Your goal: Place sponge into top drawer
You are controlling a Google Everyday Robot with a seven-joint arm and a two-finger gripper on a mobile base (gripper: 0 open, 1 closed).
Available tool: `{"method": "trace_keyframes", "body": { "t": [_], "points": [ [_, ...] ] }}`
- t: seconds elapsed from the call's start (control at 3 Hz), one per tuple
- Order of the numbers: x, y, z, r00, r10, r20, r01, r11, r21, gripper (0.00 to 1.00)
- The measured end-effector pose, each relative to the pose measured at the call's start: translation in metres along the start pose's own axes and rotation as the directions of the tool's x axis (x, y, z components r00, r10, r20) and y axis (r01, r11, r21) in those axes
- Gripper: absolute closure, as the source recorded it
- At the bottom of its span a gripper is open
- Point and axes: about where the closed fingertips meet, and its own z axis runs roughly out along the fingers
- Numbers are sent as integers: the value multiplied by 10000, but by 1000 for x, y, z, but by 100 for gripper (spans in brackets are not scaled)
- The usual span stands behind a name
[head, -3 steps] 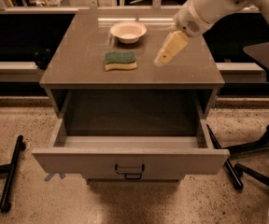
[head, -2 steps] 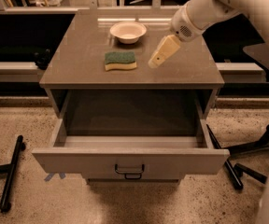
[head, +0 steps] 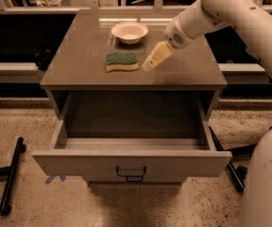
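The sponge, dark green over yellow foam, lies flat on the cabinet top, in front of the cream bowl. My gripper hangs just right of the sponge, a small gap apart, its cream fingers pointing down-left toward the cabinet top. It holds nothing. The top drawer is pulled fully out below, its inside bare, with the dark bail handle at the centre of its front panel.
The cabinet top ends at a front edge right above the open drawer. A black chair base lies on the floor at left; dark legs at right. My white arm reaches in from the upper right.
The gripper has moved left and toward the front of the cabinet top, closer to the sponge's right end. The sponge, bowl and drawer have not moved.
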Motion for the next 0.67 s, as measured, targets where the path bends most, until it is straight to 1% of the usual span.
{"method": "trace_keyframes", "body": {
  "t": [0.33,0.67],
  "points": [
    [-12,1,25,9992,91,378,-79,9995,-293,0],
    [-23,7,41,9979,91,638,-55,9984,-555,0]
  ]
}}
